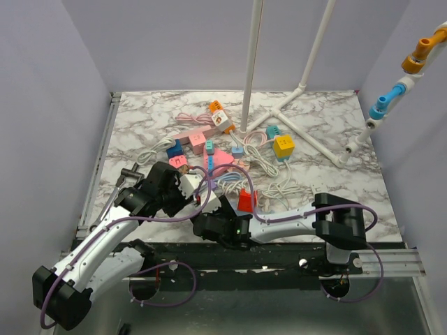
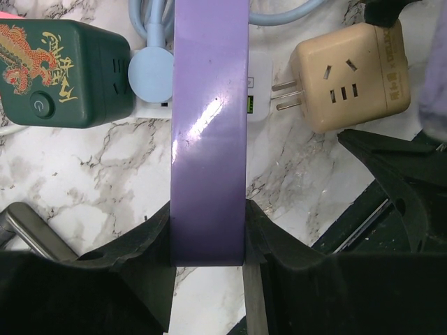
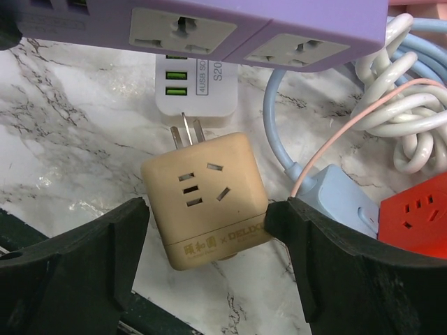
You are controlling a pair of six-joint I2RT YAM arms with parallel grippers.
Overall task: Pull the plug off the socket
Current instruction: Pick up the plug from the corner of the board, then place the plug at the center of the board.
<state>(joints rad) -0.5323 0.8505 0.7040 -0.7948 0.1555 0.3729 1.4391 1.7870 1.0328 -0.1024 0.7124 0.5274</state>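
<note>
Right wrist view, near edge of marble worktop (image 3: 70, 139): beige cube plug (image 3: 206, 202), prongs bare, pointing at white USB charger (image 3: 195, 87), lying between the right gripper (image 3: 209, 216) fingers, spread wide, gripping nothing; purple power strip (image 3: 209, 21) clamped in left gripper (image 2: 207, 230); red socket (image 3: 419, 216) and blue cable (image 3: 276, 125) alongside.
</note>
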